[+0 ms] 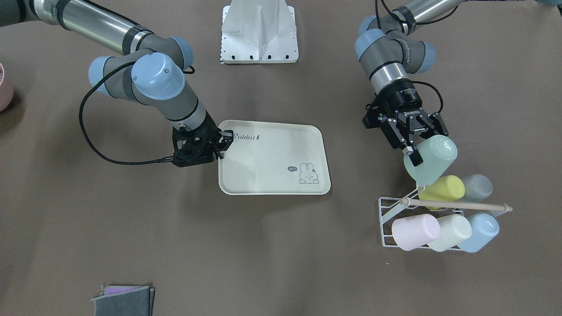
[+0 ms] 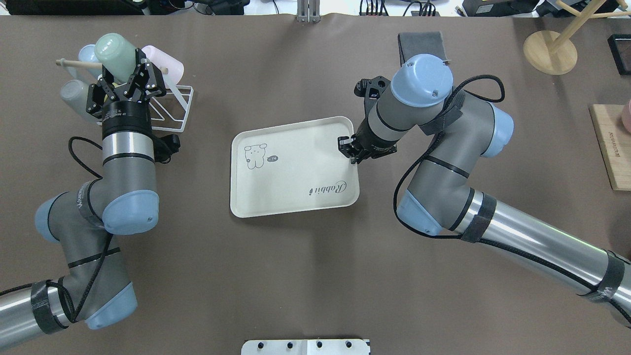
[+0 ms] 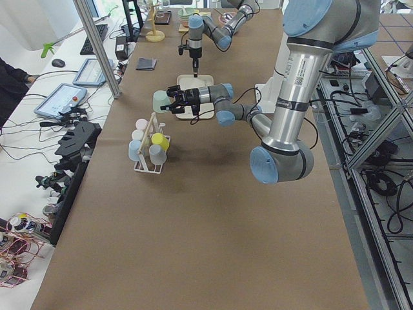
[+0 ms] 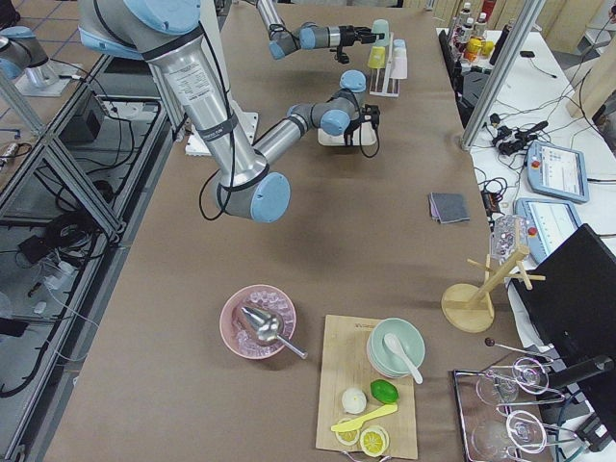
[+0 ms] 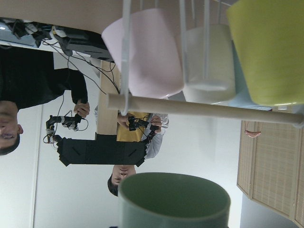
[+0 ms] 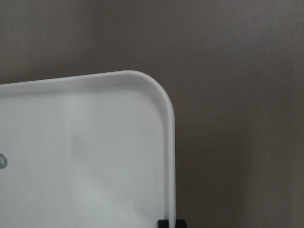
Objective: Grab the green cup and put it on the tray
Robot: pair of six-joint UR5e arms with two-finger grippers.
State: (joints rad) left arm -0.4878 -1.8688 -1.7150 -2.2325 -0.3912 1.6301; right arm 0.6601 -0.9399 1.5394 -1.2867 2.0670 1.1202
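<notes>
The green cup (image 1: 432, 161), a pale mint tumbler, hangs tilted on its side in the air just above the cup rack; it also shows in the overhead view (image 2: 114, 48) and the left wrist view (image 5: 173, 199). My left gripper (image 1: 414, 154) is closed around the cup's body, seen from behind in the overhead view (image 2: 123, 75). The cream tray (image 1: 263, 162) with "Rabbit" script lies flat mid-table (image 2: 296, 177). My right gripper (image 1: 223, 141) is shut on the tray's short-side rim (image 6: 167, 142), also in the overhead view (image 2: 351, 149).
A white wire rack (image 1: 388, 215) with a wooden dowel holds a yellow-green cup (image 1: 444, 189), a grey, pink, cream and light blue cup (image 1: 482, 230). A folded grey cloth (image 1: 125, 300) lies near the operators' edge. The white robot base (image 1: 259, 35) stands behind the tray.
</notes>
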